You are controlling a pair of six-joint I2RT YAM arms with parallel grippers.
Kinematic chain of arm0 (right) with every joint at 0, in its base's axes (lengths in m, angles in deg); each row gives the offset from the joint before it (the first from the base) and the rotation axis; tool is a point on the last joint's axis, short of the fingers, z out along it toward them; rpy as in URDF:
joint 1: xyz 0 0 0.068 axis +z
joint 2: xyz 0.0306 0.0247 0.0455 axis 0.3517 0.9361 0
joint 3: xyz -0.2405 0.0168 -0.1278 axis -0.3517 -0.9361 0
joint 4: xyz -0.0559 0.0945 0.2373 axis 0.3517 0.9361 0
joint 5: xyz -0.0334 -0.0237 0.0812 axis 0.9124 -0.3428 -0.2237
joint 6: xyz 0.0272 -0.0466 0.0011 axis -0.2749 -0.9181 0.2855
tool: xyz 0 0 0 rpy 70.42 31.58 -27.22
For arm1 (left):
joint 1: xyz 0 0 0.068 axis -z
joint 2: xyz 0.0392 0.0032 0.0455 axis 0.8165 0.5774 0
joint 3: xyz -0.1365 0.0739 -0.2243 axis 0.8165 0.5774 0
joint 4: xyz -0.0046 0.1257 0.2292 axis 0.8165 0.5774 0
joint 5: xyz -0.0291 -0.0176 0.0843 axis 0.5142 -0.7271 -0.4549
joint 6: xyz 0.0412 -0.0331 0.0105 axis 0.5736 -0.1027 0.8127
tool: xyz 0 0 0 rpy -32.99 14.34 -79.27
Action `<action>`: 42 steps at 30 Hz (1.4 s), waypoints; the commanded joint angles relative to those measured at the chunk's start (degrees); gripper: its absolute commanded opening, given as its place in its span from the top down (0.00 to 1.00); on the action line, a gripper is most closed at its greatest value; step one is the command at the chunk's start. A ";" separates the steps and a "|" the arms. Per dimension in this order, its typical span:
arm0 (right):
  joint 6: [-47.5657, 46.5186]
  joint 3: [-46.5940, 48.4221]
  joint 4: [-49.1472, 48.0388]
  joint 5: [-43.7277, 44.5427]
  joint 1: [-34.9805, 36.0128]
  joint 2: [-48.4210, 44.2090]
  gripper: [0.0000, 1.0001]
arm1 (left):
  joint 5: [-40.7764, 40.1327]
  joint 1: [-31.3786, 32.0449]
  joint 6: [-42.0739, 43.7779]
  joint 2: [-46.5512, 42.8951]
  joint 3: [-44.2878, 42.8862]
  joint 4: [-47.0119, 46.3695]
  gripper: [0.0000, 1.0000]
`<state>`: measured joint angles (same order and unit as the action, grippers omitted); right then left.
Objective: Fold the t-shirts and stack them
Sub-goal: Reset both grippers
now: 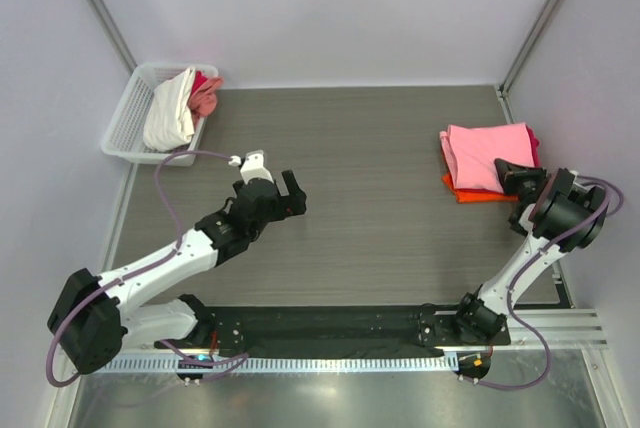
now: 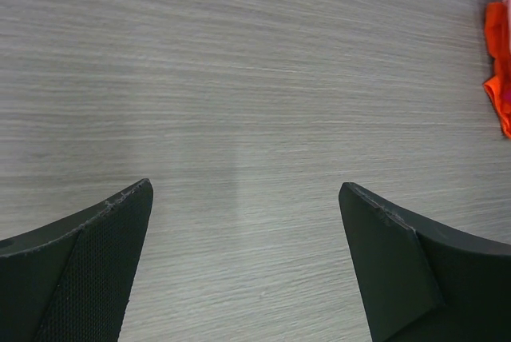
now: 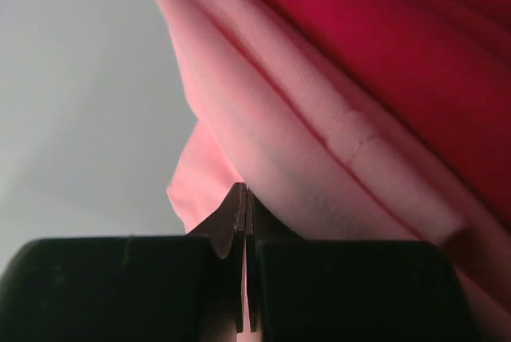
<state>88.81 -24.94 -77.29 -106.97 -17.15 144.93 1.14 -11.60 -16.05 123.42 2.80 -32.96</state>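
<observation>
The t-shirts lie in two places. At the right side of the worktop (image 1: 380, 138) there is a folded stack: the salmon-pink shirt (image 1: 487, 153) on top, the orange one (image 1: 468, 194) under it, the crimson one (image 3: 383, 30) between them. The white shirt (image 1: 170, 113) and the coral-pink shirt (image 1: 207, 93) lie in the basket (image 1: 122, 123) at the far left. The right pincer (image 3: 246, 195) is pressed together at the salmon-pink cloth. I cannot tell whether it has caught any cloth. The left pincer (image 2: 246, 198) is spread wide over bare worktop.
</observation>
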 commanded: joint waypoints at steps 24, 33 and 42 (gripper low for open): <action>-39.74 -8.77 53.63 39.93 47.74 -58.85 0.83 | -4.94 -4.73 6.35 -14.16 8.63 5.29 0.00; -46.68 -12.11 59.52 55.56 71.66 -61.05 0.14 | -3.27 -4.73 9.08 -17.15 13.02 4.85 0.00; -47.74 -26.44 46.00 47.54 71.66 -72.21 0.00 | -3.19 -4.81 8.73 -20.84 18.04 -0.77 0.01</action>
<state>42.54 -50.47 -23.67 -58.07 54.52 75.64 -1.62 -16.19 -7.92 103.98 20.57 -28.86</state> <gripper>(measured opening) 0.995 0.994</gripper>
